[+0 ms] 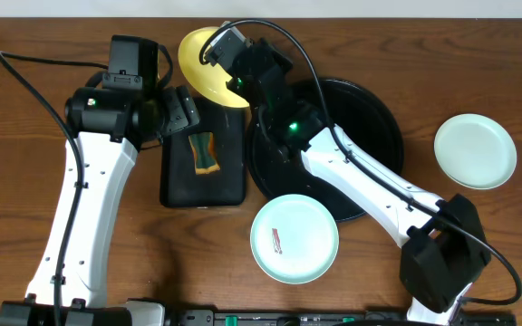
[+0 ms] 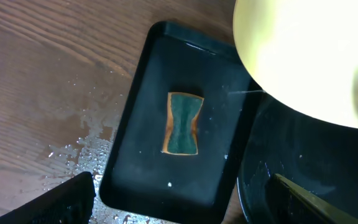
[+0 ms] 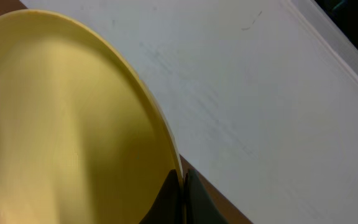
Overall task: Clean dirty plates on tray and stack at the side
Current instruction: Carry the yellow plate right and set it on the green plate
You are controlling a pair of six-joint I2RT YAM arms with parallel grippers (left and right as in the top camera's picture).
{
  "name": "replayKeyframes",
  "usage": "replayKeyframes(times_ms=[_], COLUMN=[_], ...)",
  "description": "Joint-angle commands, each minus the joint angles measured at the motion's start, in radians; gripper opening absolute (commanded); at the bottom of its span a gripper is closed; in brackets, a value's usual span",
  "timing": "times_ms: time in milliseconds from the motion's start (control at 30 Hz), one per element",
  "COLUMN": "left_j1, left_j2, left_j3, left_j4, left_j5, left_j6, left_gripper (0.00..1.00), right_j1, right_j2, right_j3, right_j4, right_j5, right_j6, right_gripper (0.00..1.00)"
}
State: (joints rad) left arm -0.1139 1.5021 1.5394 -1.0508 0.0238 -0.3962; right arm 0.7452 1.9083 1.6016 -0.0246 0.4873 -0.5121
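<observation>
My right gripper (image 1: 229,83) is shut on the rim of the pale yellow plate (image 1: 204,56) and holds it tilted in the air at the back, above the rectangular tray's far end. The plate fills the left part of the right wrist view (image 3: 67,124), pinched between my fingers (image 3: 182,186), and shows at the top right of the left wrist view (image 2: 303,56). A light blue plate with a reddish smear (image 1: 294,238) lies at the front edge of the round black tray (image 1: 370,109). Another light blue plate (image 1: 475,151) lies on the table at the right. My left gripper (image 2: 179,202) is open and empty above the rectangular tray.
A small rectangular black tray (image 1: 203,181) holds a green-and-orange sponge (image 1: 205,150); both show in the left wrist view, the tray (image 2: 142,124) and the sponge (image 2: 183,123). Water drops lie on the wooden table (image 2: 79,137) left of it. A white wall runs along the back.
</observation>
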Motion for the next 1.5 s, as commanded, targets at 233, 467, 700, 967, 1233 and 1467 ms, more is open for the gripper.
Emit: replayKeyframes(times_ms=[233,467,700,967,1233,1467], left_j1=[0.002,0.002,0.002,0.002,0.002,0.002], left_j2=[-0.004,-0.004,-0.004,-0.004,-0.004,-0.004], left_j3=[0.014,0.014,0.014,0.014,0.014,0.014], left_j4=[-0.004,-0.004,-0.004,-0.004,-0.004,-0.004], left_j5=[-0.006,-0.006,-0.006,-0.006,-0.006,-0.006], left_j6=[-0.002,-0.002,-0.002,-0.002,-0.002,-0.002], left_gripper=[0.88,0.88,0.89,0.89,0.89,0.89], right_j1=[0.035,0.04,0.043,-0.016,-0.289,-0.717], right_j2=[-0.005,-0.005,-0.005,-0.005,-0.097,-0.18], right_j3=[0.003,0.003,0.003,0.003,0.015,0.015], right_j4=[0.018,0.036,0.036,-0.154,-0.379,-0.556], right_j5=[0.01,0.01,0.014,-0.031,-0.495,-0.768], right_j6=[-0.1,-0.121,-0.129,0.275,0.847,1.052], right_gripper=[0.01,0.01,0.01,0.01,0.01,0.01])
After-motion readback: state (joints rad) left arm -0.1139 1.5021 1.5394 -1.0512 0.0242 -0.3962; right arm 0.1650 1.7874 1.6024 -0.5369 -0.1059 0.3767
